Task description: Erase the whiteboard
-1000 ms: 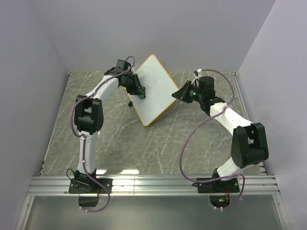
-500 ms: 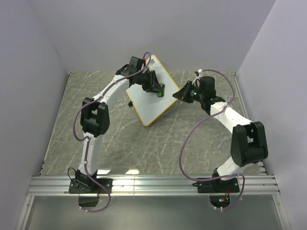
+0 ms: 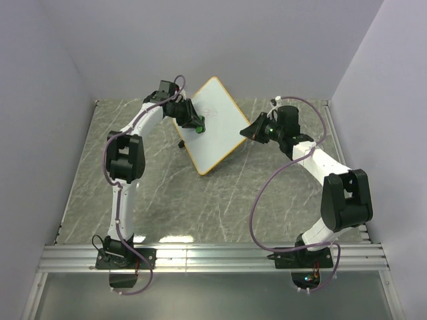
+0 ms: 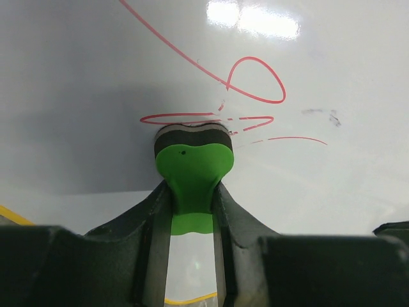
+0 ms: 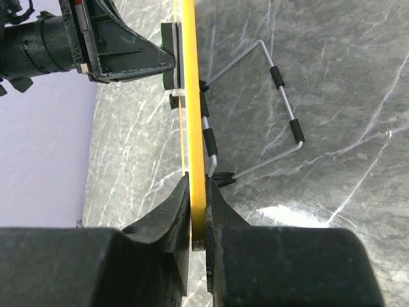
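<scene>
Green foam shows in the left wrist view: the eraser [image 4: 192, 163], a green block with a dark felt layer at its tip, is grasped between the left jaws, which are clenched on its narrow waist. The felt end presses flat against the whiteboard [image 3: 212, 123], right at the lower edge of a cluster of red scribbles [image 4: 255, 83], a flat loop, a rounder loop above it and a long stroke running up to the left. A few faint grey smudges sit to the right of the red marks.

From above, the whiteboard is in the far middle of the grey marbled surface [image 3: 200, 207], between the two arms and turned so it shows as a diamond, its white face toward the left arm [image 3: 123, 160]. The right arm [image 3: 333, 180] reaches in from the other side.

In the right wrist view the board is edge-on, a thin yellow-orange rim [image 5: 190, 96], and the right jaws are clamped on that rim from both faces. Behind the board a bent wire stand [image 5: 281, 109] with black sleeves juts out over the marble. On the front face, farther along the rim, the eraser is pushed against the board.
</scene>
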Available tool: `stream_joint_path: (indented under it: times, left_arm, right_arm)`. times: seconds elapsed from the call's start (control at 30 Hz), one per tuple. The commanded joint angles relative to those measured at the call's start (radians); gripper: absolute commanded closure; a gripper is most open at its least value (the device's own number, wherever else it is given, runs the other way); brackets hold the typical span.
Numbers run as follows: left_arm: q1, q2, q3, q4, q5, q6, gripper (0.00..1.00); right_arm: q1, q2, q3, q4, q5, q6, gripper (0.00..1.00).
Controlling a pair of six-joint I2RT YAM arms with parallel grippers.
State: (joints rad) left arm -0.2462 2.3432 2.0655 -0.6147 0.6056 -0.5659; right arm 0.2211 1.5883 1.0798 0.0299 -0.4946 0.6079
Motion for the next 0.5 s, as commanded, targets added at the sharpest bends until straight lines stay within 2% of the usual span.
stream_joint_path:
  times: [0.0,0.27,0.47]
  left_arm:
    - [-0.050,0.116,-0.004,-0.017,-0.145,0.050,1.00]
    - [0.041,0.136,-0.059,0.046,-0.207,0.040,1.00]
    - [0.084,0.194,0.014,0.064,-0.207,0.035,1.00]
  right_arm:
    - [0.024,0.019,-0.009,-0.214,0.053,-0.183,1.00]
    - [0.024,-0.007,-0.012,-0.254,0.062,-0.215,1.00]
    - [0.023,-0.024,-0.034,-0.274,0.062,-0.229,1.00]
